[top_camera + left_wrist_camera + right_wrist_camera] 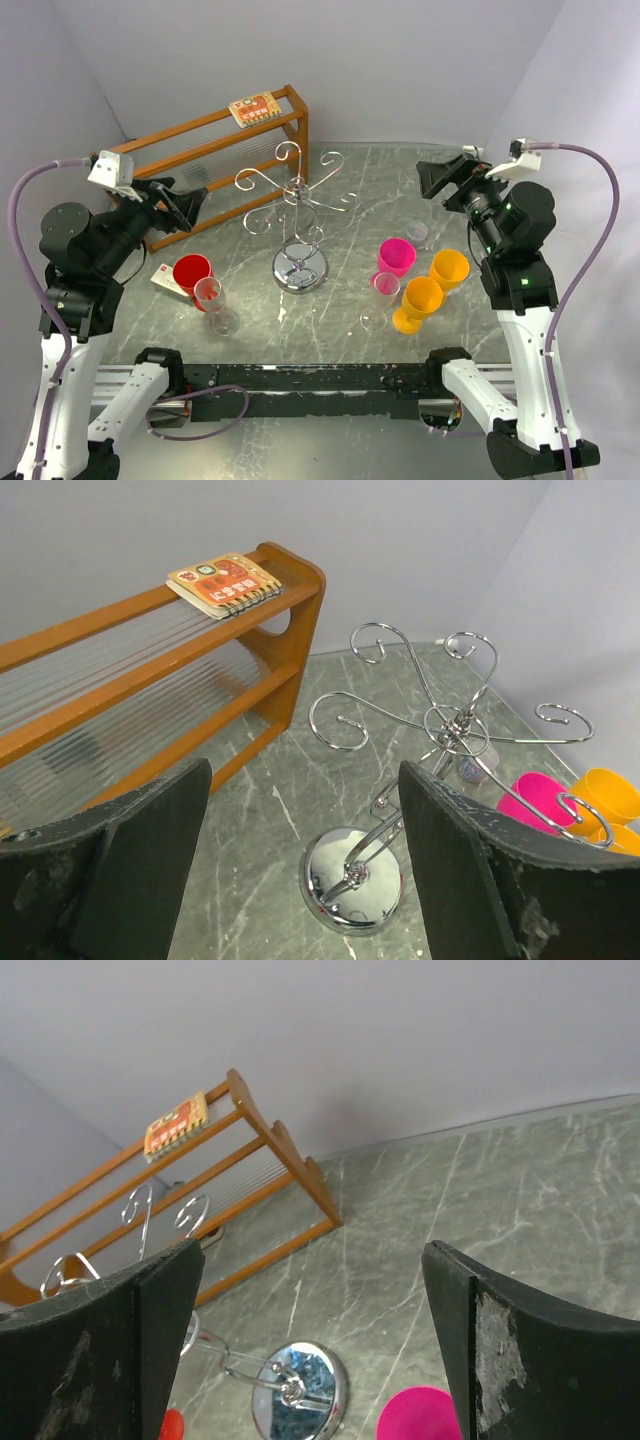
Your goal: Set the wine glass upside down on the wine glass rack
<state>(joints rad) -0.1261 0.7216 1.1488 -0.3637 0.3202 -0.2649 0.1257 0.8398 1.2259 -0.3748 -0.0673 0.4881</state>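
Both claws hang wide open and hold nothing. The left gripper (185, 206) is raised over the far-left part of the table with its flat black fingers (150, 870) spread well apart. The right gripper (437, 178) is raised over the far-right part, its jaws just as wide. A clear stemmed wine glass (210, 293) stands on its foot at the near left of the grey-green marbled table (340, 330), just beside a red plastic cup (190, 271) and well below the left claw. To its right, near the middle of the table, stands the silver wire wine glass rack (298, 215), its scroll-ended arms spreading from a central post on a round chrome base. Further right, a second clear stemmed glass (384, 289) stands close among a bright pink cup (396, 256) and two orange cups (449, 268). Along the far left edge runs a brown wooden shelf rack (250, 140) with a small spiral-bound notebook (253, 109) lying on its top rail.
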